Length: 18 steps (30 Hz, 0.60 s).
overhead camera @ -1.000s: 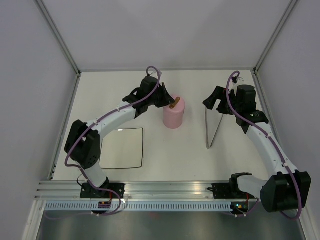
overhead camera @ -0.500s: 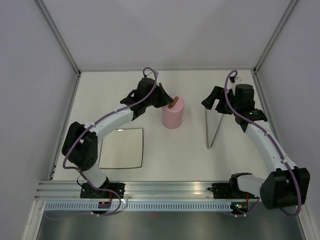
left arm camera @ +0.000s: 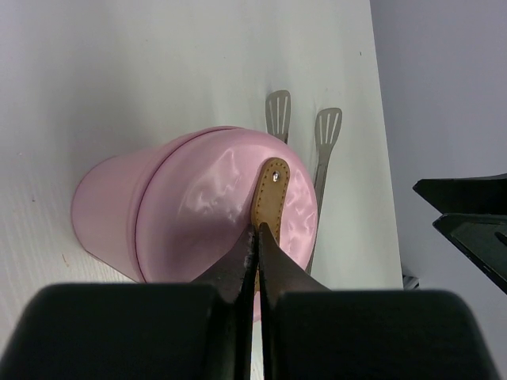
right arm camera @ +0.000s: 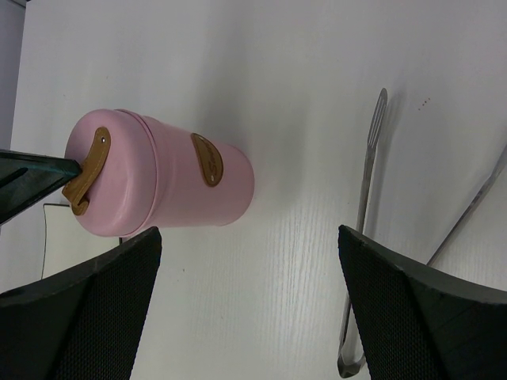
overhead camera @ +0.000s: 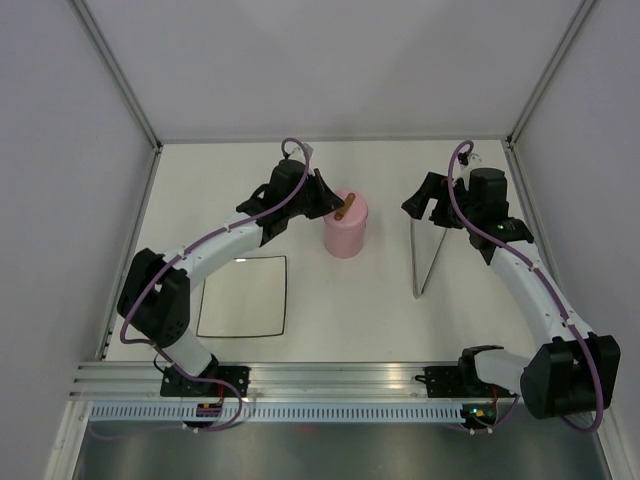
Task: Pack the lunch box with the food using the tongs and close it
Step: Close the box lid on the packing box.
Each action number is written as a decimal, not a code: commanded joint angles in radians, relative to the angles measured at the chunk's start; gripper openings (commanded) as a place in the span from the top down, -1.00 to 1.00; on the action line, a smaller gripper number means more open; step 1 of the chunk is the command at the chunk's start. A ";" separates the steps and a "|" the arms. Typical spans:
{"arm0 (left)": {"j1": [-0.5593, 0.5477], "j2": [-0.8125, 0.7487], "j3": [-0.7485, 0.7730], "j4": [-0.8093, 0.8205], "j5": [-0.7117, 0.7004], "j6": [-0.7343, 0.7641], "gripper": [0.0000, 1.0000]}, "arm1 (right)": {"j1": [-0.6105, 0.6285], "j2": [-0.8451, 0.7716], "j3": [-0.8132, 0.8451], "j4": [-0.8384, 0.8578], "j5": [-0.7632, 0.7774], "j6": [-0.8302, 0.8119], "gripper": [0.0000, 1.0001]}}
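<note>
The pink lunch box [overhead camera: 346, 234] stands upright at the middle of the table with its pink lid [left arm camera: 202, 210] on top. My left gripper [overhead camera: 327, 198] is shut on the lid's brown strap handle [left arm camera: 270, 190], its fingertips pinched at the strap's middle. In the right wrist view the lunch box [right arm camera: 182, 186] and the strap [right arm camera: 91, 166] show at upper left. The silver tongs [overhead camera: 428, 255] lie flat on the table to the right of the box. My right gripper [overhead camera: 424, 203] hovers open over the tongs' far end, holding nothing [right arm camera: 249, 301]. The food is out of view.
A flat white square plate [overhead camera: 245, 295] with nothing on it lies at the near left, beside the left arm. White walls with metal posts enclose the table on three sides. The tongs' flat tips [left arm camera: 303, 127] lie to the right of the lunch box.
The left wrist has shifted slightly left and back while keeping hold of the strap; the lunch box has barely moved. The right arm and the tongs stay put.
</note>
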 commanded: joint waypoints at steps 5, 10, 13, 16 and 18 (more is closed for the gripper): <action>0.008 0.001 0.007 0.072 -0.023 -0.037 0.95 | 0.005 -0.019 0.027 0.020 -0.004 -0.017 -0.94; 0.008 0.022 0.040 0.058 -0.015 -0.025 0.95 | 0.008 -0.019 0.032 0.020 -0.007 -0.020 -0.94; 0.008 0.018 0.059 0.058 -0.009 -0.016 0.95 | 0.013 -0.018 0.038 0.017 -0.010 -0.029 -0.94; 0.008 0.022 0.076 0.058 -0.008 -0.005 0.95 | 0.020 -0.007 0.039 0.023 -0.017 -0.031 -0.94; 0.008 0.030 0.080 0.058 -0.003 -0.005 0.95 | 0.026 -0.001 0.043 0.029 -0.022 -0.031 -0.94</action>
